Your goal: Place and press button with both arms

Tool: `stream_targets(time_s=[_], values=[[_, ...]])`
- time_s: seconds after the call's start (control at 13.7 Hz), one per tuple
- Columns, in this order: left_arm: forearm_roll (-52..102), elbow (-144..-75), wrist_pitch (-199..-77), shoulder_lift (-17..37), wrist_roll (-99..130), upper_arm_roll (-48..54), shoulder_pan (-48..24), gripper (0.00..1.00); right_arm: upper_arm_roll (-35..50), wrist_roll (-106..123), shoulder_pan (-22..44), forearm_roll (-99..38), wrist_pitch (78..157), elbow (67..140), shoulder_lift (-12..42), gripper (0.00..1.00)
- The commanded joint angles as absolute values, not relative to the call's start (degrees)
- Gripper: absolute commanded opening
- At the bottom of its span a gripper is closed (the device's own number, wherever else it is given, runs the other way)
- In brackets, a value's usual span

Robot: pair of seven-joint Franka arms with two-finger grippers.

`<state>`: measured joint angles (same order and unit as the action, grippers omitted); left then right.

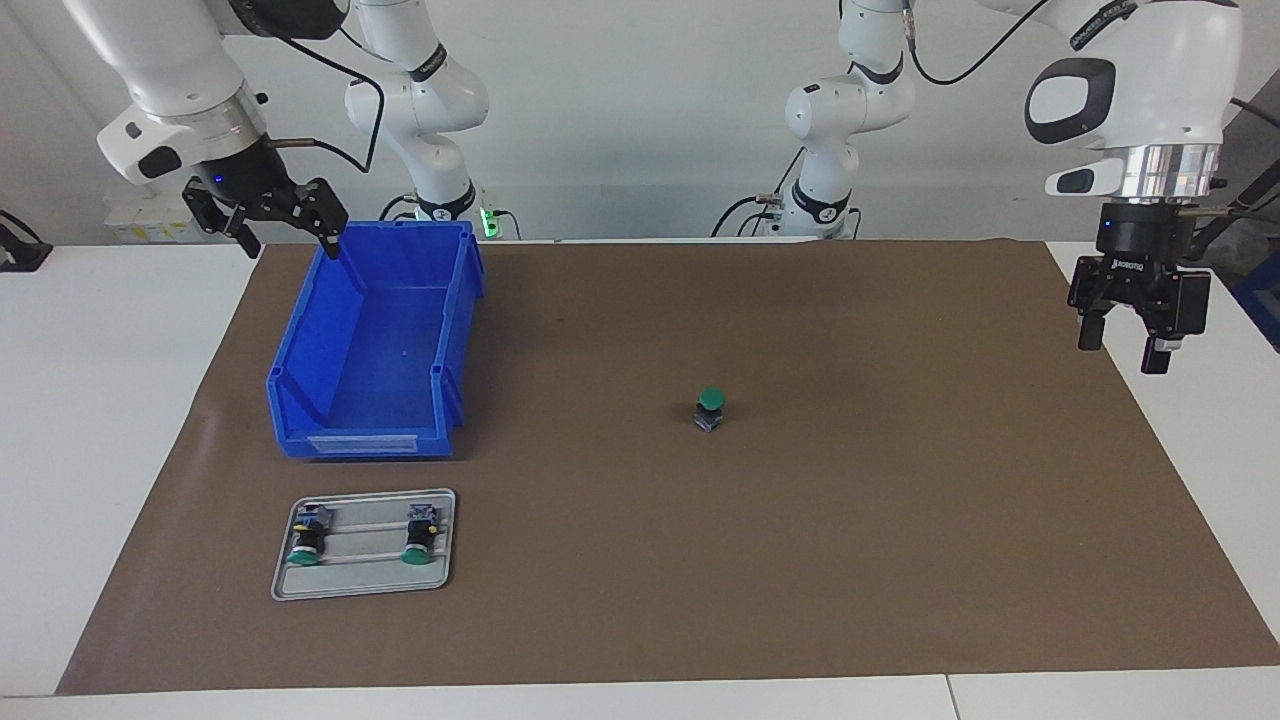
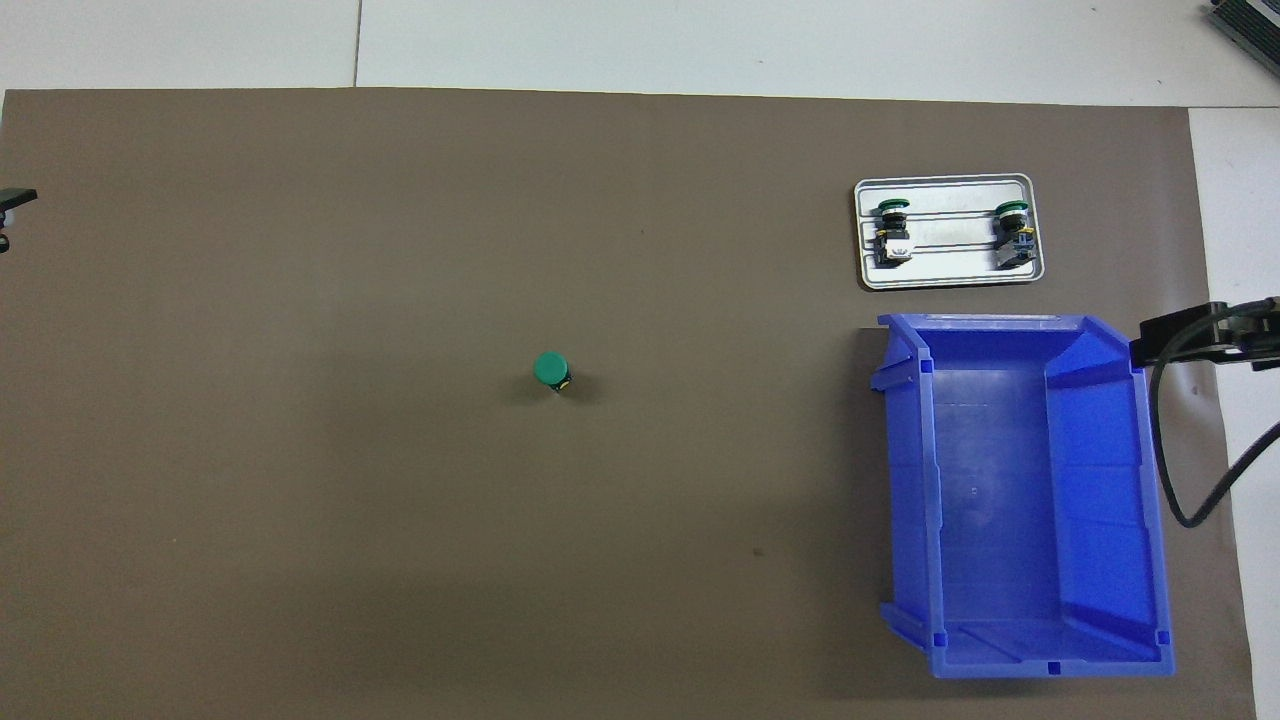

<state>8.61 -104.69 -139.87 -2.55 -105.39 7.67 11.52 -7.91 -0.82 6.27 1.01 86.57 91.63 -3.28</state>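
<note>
One button [image 1: 710,408] [image 2: 552,371] stands upright with its green cap up, alone near the middle of the brown mat. My left gripper [image 1: 1122,350] [image 2: 10,205] hangs open in the air over the mat's edge at the left arm's end, well apart from the button. Raised over the blue bin's end farthest from the robots, my right gripper [image 1: 288,238] [image 2: 1205,335] is also open. Neither one holds anything.
A blue bin [image 1: 360,440] [image 2: 1100,480] lies at the right arm's end of the mat, nothing in it. Farther from the robots than the bin sits a grey tray [image 1: 365,578] [image 2: 945,275] with two more green-capped buttons [image 1: 305,540] [image 2: 893,230] lying on their sides.
</note>
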Motion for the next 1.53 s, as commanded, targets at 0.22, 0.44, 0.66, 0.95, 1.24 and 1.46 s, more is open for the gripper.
stream_targets(time_s=[0.22, 0.44, 0.66, 0.95, 1.24, 1.46], values=[[4.9, -100.5, -119.1, -3.3, -105.0, 8.2, 12.3, 1.00, -7.8, -1.8, 6.2, 0.0, 86.1, 92.9, -4.6, 1.00], [1.7, -98.8, -108.0, -4.1, -103.5, 8.4, 12.0, 1.00, -7.8, -1.8, 6.2, 0.0, 86.1, 92.8, -4.6, 1.00], [1.6, -99.1, -105.6, -4.7, -93.5, 8.4, 11.4, 1.00, -7.8, -1.8, 6.2, 0.0, 86.1, 92.8, -4.6, 1.00], [1.5, -99.4, -104.0, -5.4, -69.1, 9.1, 11.1, 1.00, -7.8, -1.8, 6.2, 0.0, 86.1, 92.8, -4.6, 1.00], [1.6, -99.5, -103.9, -5.4, -45.1, 9.1, 11.1, 1.00, -7.8, -1.8, 6.2, 0.0, 86.1, 92.9, -4.6, 1.00], [1.6, -99.8, -104.0, -5.4, -27.2, 9.1, 11.1, 1.00, -7.8, -1.8, 6.2, 0.0, 86.1, 92.8, -4.6, 1.00]])
